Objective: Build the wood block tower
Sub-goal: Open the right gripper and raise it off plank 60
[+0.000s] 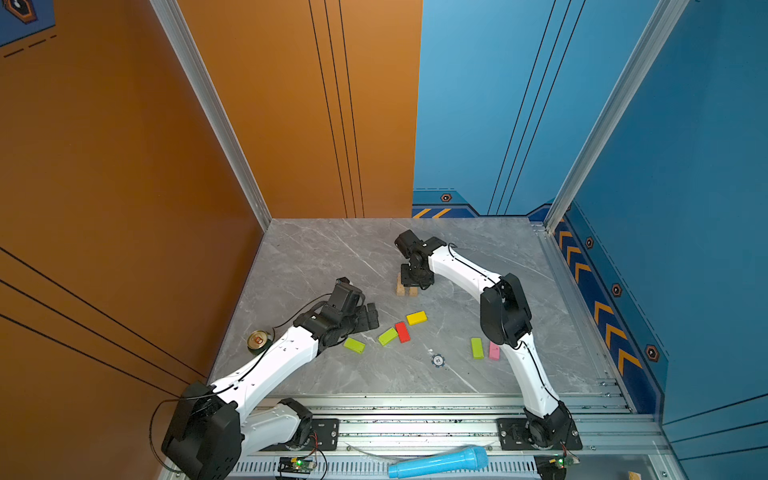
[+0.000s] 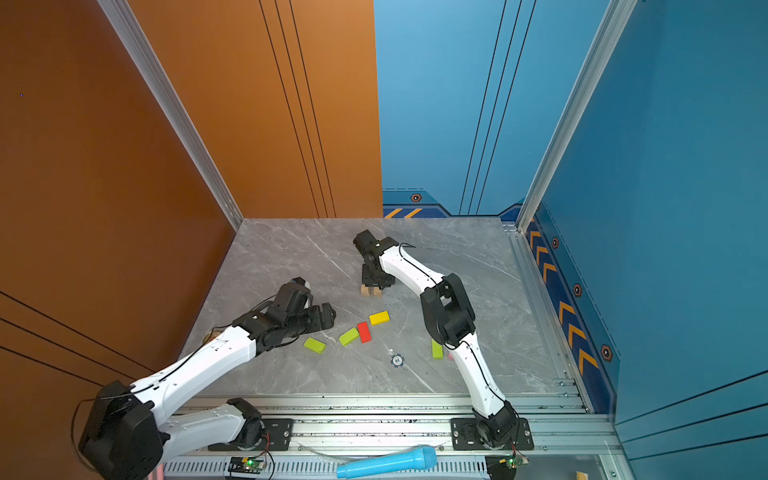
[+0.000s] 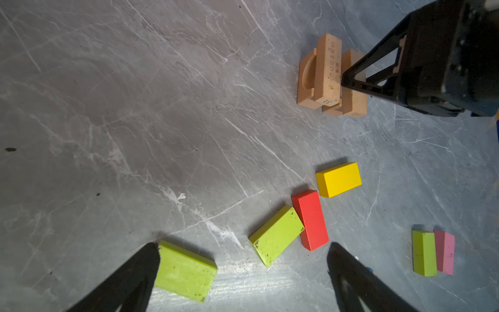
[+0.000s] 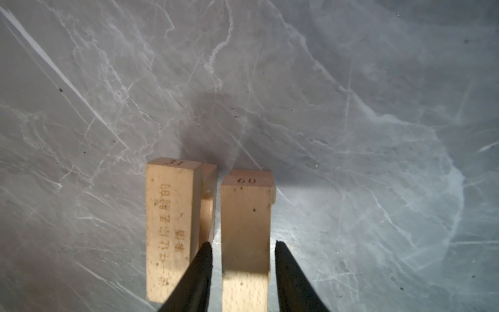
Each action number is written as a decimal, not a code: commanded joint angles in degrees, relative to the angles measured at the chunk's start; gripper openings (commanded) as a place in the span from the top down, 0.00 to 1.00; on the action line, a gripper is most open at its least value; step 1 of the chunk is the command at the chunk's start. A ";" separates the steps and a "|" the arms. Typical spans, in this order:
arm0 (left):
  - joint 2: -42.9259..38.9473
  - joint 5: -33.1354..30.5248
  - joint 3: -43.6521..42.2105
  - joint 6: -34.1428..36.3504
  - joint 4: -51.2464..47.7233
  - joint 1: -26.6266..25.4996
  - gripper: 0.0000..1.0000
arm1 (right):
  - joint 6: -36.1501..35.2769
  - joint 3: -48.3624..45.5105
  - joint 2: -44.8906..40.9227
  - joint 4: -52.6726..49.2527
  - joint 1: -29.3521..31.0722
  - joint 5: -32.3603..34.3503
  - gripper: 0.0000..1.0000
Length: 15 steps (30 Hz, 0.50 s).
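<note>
The tower [image 1: 406, 289] [image 2: 371, 291] is a low stack of plain tan wood blocks behind the table's middle. In the right wrist view two tan blocks lie side by side on top, one marked 31 [image 4: 170, 216] and one marked 60 [image 4: 245, 210]. A notched block [image 3: 306, 78] shows under them. My right gripper [image 4: 241, 243] [image 1: 417, 277] points down over the stack and is open, straddling the block marked 60 with a small gap on each side. My left gripper [image 3: 243, 244] [image 1: 368, 318] is wide open and empty above a lime green block [image 3: 186, 270].
Loose blocks lie in front of the tower: yellow [image 1: 416, 318], red [image 1: 402, 332], lime green [image 1: 387, 336] [image 1: 354, 345] [image 1: 477, 348] and pink [image 1: 494, 351]. A drink can [image 1: 258, 340] stands at the left edge. A round token [image 1: 438, 360] lies nearer the front, and a light blue microphone [image 1: 440, 461] rests on the rail.
</note>
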 commanded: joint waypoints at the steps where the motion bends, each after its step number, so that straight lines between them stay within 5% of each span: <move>1: -1.22 0.76 0.29 0.43 -0.05 0.72 0.02 | -0.07 1.74 -0.90 -1.00 -0.37 -0.87 0.53; 15: -3.40 1.11 0.87 0.67 -0.73 0.56 0.01 | 0.06 0.09 -7.44 -0.85 0.02 1.09 0.43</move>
